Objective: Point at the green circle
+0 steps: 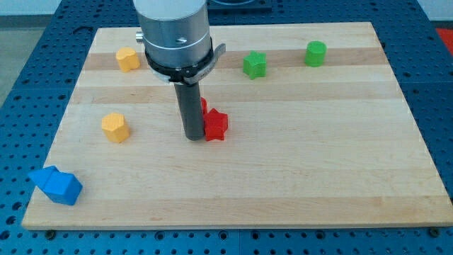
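The green circle (316, 53), a short green cylinder, stands near the view's top right of the wooden board (297, 177). My tip (193, 137) rests near the board's middle, far to the left of and below the green circle. It touches the left side of a red star (216, 125). A second red block (204, 106) is mostly hidden behind the rod. A green star (255, 64) lies between my tip and the green circle, left of the circle.
A yellow block (128, 59) sits at the top left and a yellow hexagon (115, 127) at the middle left. Two blue blocks (56, 185) lie together at the bottom left corner. The board's edges border a blue perforated table.
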`<state>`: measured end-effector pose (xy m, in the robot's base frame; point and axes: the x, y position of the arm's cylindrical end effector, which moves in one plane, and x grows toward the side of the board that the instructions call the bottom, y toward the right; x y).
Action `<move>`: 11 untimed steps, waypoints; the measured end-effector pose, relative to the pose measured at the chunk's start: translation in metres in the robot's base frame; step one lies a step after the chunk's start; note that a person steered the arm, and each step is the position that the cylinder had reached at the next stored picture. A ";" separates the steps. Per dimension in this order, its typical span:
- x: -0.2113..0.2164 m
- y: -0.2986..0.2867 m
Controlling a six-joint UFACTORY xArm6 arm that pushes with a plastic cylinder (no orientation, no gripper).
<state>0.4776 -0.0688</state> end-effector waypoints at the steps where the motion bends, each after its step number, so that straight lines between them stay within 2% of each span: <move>1: 0.016 -0.004; 2: 0.044 0.005; 3: 0.043 0.075; 4: 0.008 0.164; 6: -0.108 0.283; 8: -0.189 0.290; 10: -0.195 0.221; 11: -0.191 0.205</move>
